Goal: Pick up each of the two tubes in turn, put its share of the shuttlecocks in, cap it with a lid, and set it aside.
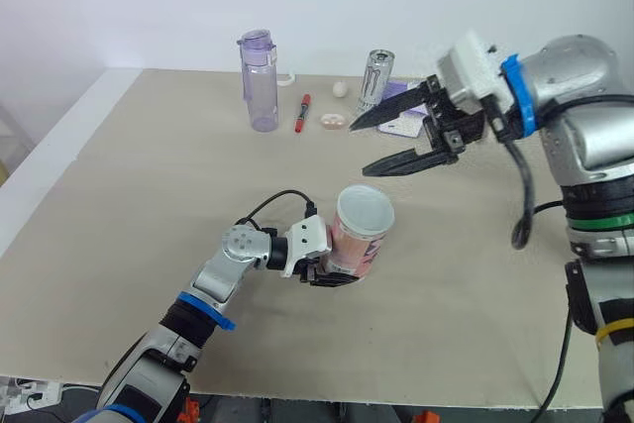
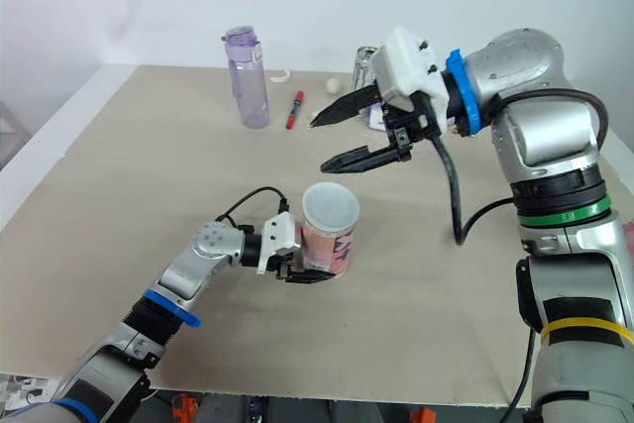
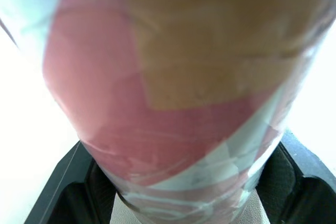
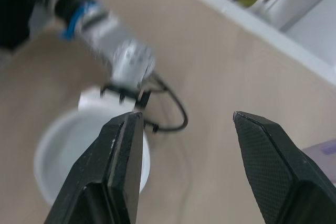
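A pink-and-white patterned tube point(image 1: 357, 250) stands upright near the middle of the table, capped with a white lid point(image 1: 365, 210). My left gripper point(image 1: 332, 271) is shut on the tube's lower part from its left side. In the left wrist view the tube point(image 3: 173, 93) sits between the black fingers point(image 3: 65, 184). My right gripper point(image 1: 359, 148) hangs open above the table, behind and slightly right of the tube, with nothing between its fingers. In the right wrist view the right gripper point(image 4: 186, 116) looks down toward the lid point(image 4: 79, 153).
Along the table's far edge stand a clear purple water bottle point(image 1: 260, 81), a red pen point(image 1: 301, 114), a small white ball point(image 1: 341, 89), a metal can point(image 1: 374, 81) and a purple packet point(image 1: 406, 118). The beige table point(image 1: 149, 205) stretches bare to the left.
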Controlling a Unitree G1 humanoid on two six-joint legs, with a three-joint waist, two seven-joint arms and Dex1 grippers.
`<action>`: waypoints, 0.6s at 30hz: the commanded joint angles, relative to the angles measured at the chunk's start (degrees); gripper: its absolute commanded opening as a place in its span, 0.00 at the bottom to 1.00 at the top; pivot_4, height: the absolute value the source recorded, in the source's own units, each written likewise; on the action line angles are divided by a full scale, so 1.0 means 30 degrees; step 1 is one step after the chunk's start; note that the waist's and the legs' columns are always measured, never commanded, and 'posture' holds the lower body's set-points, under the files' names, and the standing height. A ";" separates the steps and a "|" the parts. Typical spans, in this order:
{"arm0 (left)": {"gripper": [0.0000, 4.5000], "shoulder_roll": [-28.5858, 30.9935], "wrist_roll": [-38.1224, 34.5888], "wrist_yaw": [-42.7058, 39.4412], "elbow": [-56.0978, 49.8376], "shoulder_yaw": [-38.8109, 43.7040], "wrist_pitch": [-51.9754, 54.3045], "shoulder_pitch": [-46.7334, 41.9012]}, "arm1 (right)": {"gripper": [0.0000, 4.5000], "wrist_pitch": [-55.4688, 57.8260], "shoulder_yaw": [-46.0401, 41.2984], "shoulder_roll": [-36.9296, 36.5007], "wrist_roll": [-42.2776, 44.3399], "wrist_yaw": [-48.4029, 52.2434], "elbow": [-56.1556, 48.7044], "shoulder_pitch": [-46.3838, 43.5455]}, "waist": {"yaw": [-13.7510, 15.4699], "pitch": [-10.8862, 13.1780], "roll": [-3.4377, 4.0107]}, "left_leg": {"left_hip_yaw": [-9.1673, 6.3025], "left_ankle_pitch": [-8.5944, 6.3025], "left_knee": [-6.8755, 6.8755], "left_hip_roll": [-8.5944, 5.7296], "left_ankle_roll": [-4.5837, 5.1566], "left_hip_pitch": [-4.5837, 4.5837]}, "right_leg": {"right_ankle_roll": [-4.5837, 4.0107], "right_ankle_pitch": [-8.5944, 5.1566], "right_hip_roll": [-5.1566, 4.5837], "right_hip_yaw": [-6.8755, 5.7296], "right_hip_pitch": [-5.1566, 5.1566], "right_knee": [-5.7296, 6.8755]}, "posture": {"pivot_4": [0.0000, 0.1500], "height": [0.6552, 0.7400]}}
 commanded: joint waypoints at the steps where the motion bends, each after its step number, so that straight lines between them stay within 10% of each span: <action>1: 0.67 0.0575 0.0615 0.0208 0.0975 -0.0049 0.0710 0.0245 | 0.46 0.0765 0.0128 -0.0069 -0.0190 -0.0170 -0.1656 0.1301 | -0.0010 -0.0001 -0.0002 | 0.0003 0.0000 0.0000 -0.0001 0.0000 -0.0001 | 0.0001 0.0000 0.0000 0.0003 -0.0004 0.0002 | 1.00 1.00; 6: 0.67 0.0502 0.0647 0.0221 0.1141 -0.0053 0.0667 0.0130 | 0.01 0.0749 0.1045 0.0022 -0.1668 -0.0121 -0.1660 0.1995 | -0.0069 0.0003 0.0003 | 0.0048 0.0001 0.0011 -0.0026 0.0001 -0.0003 | 0.0046 -0.0011 0.0017 0.0007 -0.0011 0.0010 | 1.00 1.00; 18: 0.67 0.0461 0.0694 0.0488 0.1107 -0.0054 0.0606 0.0316 | 0.01 0.1453 0.3656 0.0263 -0.5059 0.0162 -0.0807 0.1906 | -0.0164 -0.0116 -0.0123 | 0.0030 -0.0005 0.0015 0.0009 -0.0009 0.0088 | 0.0067 -0.0026 0.0040 -0.0009 0.0019 0.0007 | 1.00 1.00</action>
